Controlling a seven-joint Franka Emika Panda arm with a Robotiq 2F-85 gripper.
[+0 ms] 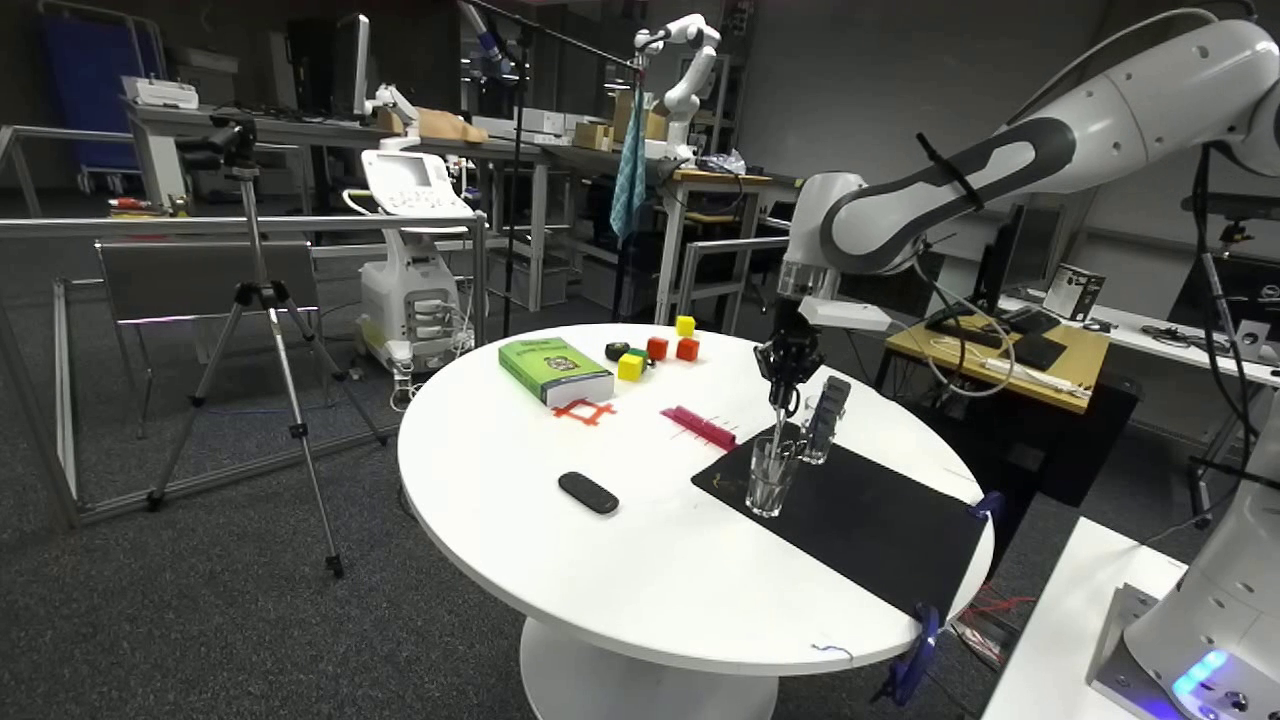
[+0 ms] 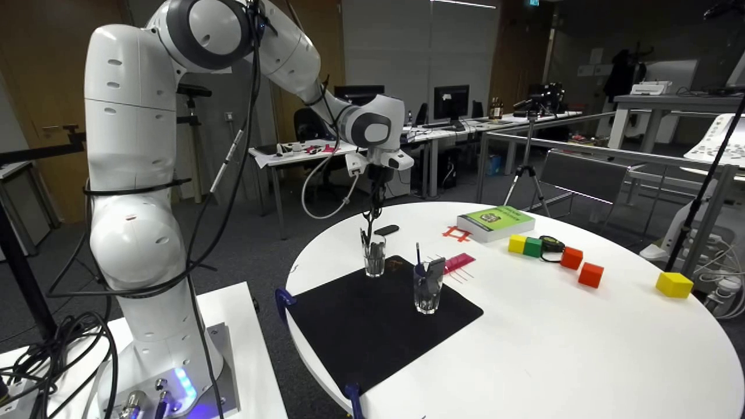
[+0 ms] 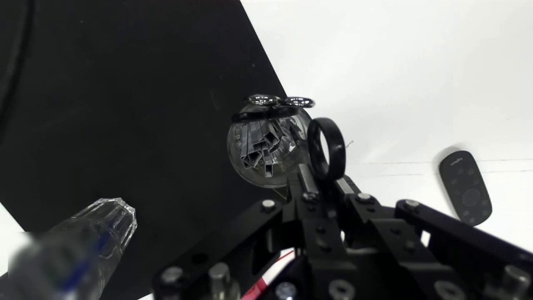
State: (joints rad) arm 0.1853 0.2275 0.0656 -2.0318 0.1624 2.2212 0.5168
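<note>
In the wrist view's middle, the claw (image 3: 326, 183), nearly closed, pinches a black ring handle (image 3: 338, 150) by the glass (image 3: 252, 178), so putting in or pulling out seems the step, needing a slow, straight move next.

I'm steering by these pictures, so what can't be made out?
Wrist view: the lower part of the black-ringed tool, likely scissors, hidden by the gripper fingers.
Wrist view: the contents of the lower-left drinking glass, blurred and cut off by the bottom edge.
Both exterior views: the title on the green book, too small to read.
</note>
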